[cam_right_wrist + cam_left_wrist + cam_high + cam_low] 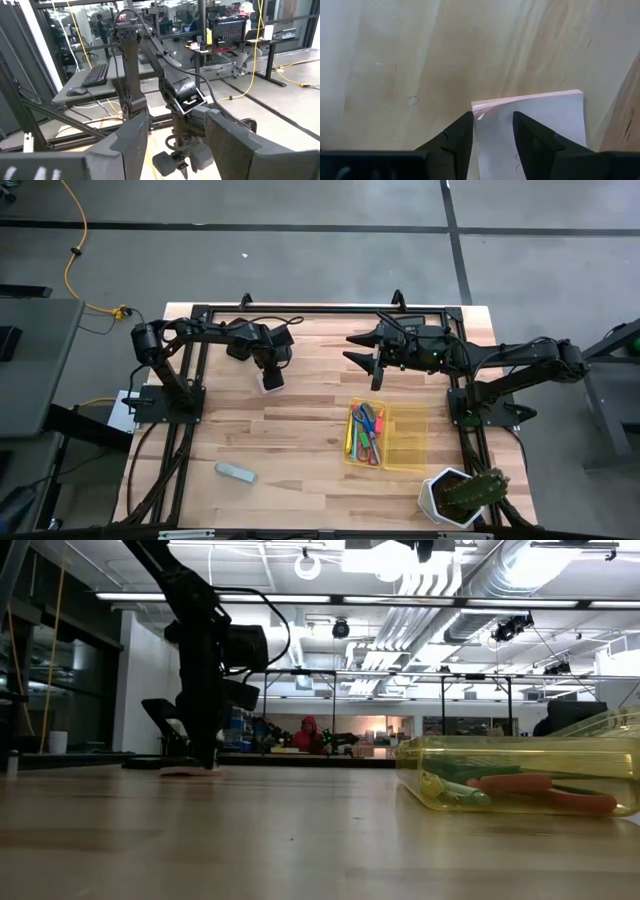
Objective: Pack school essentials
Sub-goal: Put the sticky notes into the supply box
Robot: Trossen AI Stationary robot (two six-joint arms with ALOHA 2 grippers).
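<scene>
A: What is seen closest to the lens?

B: In the left wrist view, two dark fingers [457, 145] of the left claw [492, 131] are held parted over a pink sticky-note pad [535, 117]. The pad's left edge is straddled by them, and the pad lies flat on the tabletop [410, 60]. Whether it is actually pinched cannot be told; a gap is seen between the fingers.

A: Where is that placed from above?

B: In the high view the left claw [271, 380] is pointed down at the far middle of the tabletop [300, 450], left of centre, with the pad [272, 384] under it.

A: And the other arm?

B: The right claw [360, 350] is held above the far edge, right of centre, well apart from the pad. Its fingers are partly open and nothing is gripped.

A: Where are the other supplies?

B: A yellow see-through tray [405, 442] is set on the right half of the tabletop. In its left compartment the red-handled scissors [366, 420] and blue-handled scissors [379, 423] are laid among pens; the right compartment is seen bare. In the low view the tray [520, 752] is shown at the right with items inside.

A: Anything outside the tray?

B: A small pale teal object [235, 472] is left near the front left. A potted cactus [460, 495] is stood at the near right corner, just beside the tray.
</scene>
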